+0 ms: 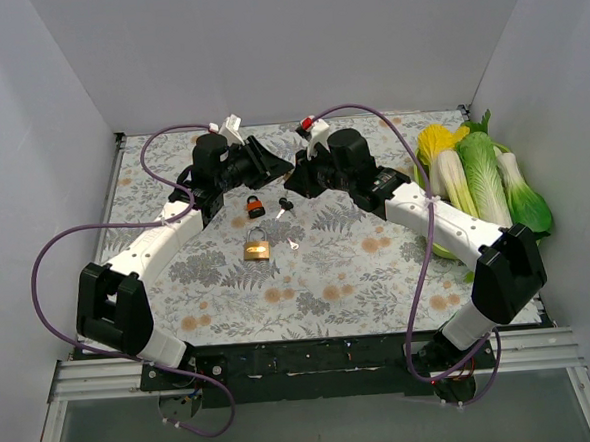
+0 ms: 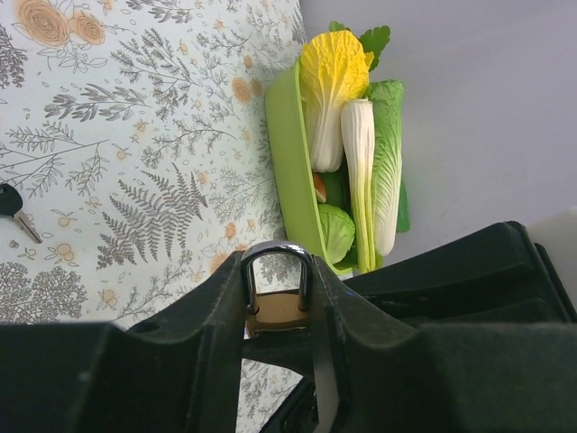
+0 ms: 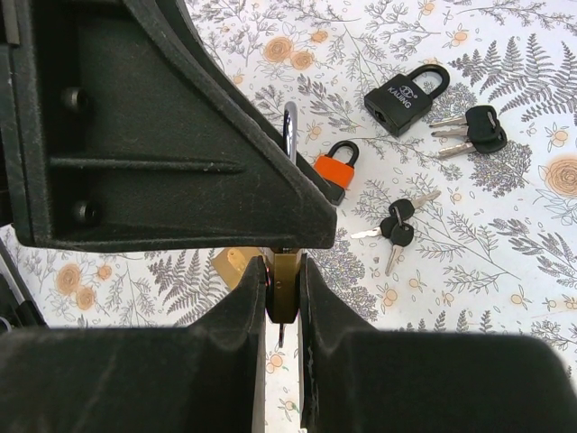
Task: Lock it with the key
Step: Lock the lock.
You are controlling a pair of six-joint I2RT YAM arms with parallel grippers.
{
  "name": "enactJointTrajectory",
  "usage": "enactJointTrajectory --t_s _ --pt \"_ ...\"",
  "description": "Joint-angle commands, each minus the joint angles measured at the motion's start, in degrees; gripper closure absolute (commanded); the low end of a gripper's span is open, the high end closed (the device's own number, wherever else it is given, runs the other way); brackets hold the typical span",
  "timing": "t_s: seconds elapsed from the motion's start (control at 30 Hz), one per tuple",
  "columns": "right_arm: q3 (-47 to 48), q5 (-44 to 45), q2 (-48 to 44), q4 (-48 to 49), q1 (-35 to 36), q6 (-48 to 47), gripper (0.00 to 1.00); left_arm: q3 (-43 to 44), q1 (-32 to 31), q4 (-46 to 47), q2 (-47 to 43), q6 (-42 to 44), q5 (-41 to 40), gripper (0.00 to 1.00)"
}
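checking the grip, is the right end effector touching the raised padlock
Touching. Right wrist view: the right end effector pinches the padlock with no gap.

Four padlocks are showing: one held padlock (image 2: 278, 311) sitting in the right gripper (image 3: 283, 271), with the black padlock (image 3: 407, 95), orange padlock (image 3: 335, 167) and brass padlock (image 1: 257, 248) lying beyond it. Two key bunches (image 3: 467, 129) are lying there too.

Robotics test cell. Evidence: plain grey panels (image 1: 264, 43) close three sides; two arms (image 1: 147, 252) are bolted by an aluminium rail (image 1: 104, 378); purple cabling (image 1: 47, 256) runs exposed; the floral-covered surface (image 1: 329, 279) carries props, namely toy-like vegetables (image 1: 478, 175) and padlocks (image 1: 257, 248).
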Motion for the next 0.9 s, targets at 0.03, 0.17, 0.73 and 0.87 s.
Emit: enactJointTrajectory --t_s 0.03,0.17,0.73,0.87 --pt "0.9 -2.6 -1.3 3.4 0.5 -0.9 0.99 1.2 -0.1 0.2 -1.1 1.7 -1.4 0.99" --pt "0.9 -4.9 -1.7 1.6 0.2 -1.6 0.62 1.2 0.0 -0.6 -1.7 2.1 -2.2 1.00" --pt "-3.5 -11.3 -5.8 -2.0 -2.8 -4.0 0.62 0.1 0.3 -0.3 -2.8 1.3 -0.7 1.00" --pt "-2.9 -10.9 -5.0 -1.2 -2.8 -3.8 0.63 -0.2 0.4 -0.2 -3.0 1.0 -0.2 1.00"
